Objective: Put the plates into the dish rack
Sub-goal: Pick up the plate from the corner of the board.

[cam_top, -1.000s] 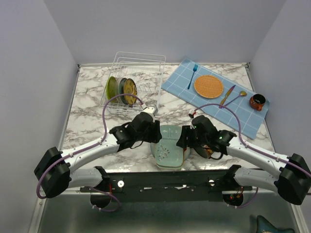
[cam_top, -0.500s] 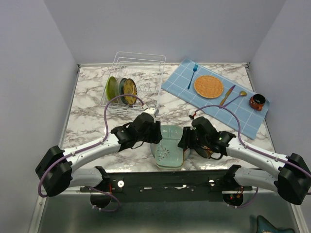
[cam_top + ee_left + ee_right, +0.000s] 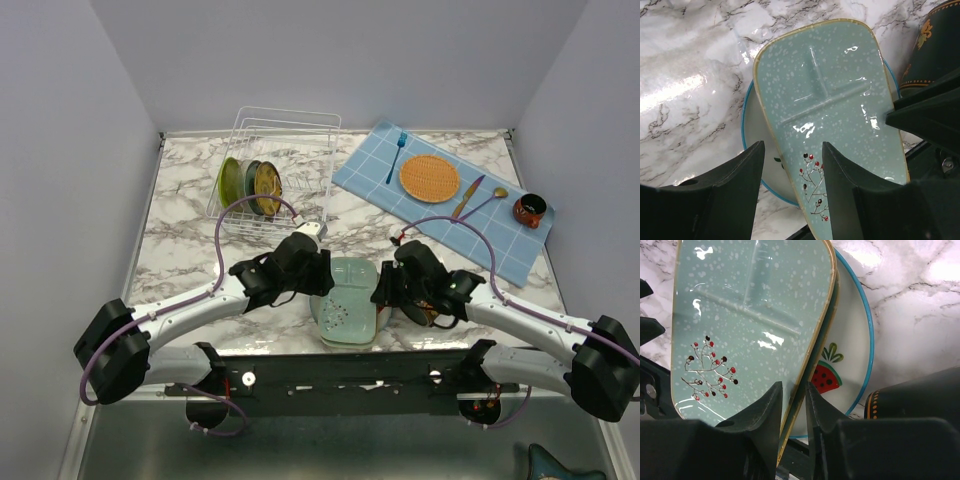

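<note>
Marble table (image 3: pixel 180 250), speckled mint-green plate (image 3: pixel 830 100), tan-rimmed

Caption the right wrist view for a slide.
Right gripper pinching mint-green plate at its rim, above watermelon plate, beside black mug.

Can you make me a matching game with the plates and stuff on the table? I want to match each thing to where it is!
Things:
1. mint-green plate
2. watermelon plate
3. orange mat
4. yellow-green plate

Places:
A. standing in the dish rack
B. on top of another plate
C. on the blue placemat
D. underneath another plate

Pairs: 1-B, 2-D, 3-C, 4-A
</note>
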Action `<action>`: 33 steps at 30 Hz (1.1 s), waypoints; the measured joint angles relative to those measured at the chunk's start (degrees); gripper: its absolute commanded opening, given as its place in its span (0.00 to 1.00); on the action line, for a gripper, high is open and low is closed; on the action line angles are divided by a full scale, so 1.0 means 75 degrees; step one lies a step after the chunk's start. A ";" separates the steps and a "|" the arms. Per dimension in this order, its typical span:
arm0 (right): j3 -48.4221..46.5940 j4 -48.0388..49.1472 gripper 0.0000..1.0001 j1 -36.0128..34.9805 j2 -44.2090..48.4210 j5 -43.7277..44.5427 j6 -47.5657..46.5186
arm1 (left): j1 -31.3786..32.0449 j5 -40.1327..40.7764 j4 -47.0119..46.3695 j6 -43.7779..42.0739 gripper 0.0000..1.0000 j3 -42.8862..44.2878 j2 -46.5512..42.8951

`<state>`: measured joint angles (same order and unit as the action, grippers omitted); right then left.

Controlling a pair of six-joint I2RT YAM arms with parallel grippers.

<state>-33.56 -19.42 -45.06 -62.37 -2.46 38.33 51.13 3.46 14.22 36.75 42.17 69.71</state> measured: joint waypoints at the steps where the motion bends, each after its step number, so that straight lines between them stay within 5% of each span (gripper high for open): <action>1: 0.0000 -0.0003 0.31 0.0000 0.0000 0.0009 0.0006 | 0.0000 0.0000 -0.0003 0.0000 0.58 -0.0006 0.0000; 33: -0.0169 -0.0195 0.32 -0.0026 -0.0079 0.0131 0.0469 | 0.0000 -0.0009 -0.0122 -0.0009 0.58 -0.0090 0.0093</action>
<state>-34.83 -20.88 -45.25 -62.96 -1.48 41.85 51.13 3.40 13.30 36.69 41.50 70.41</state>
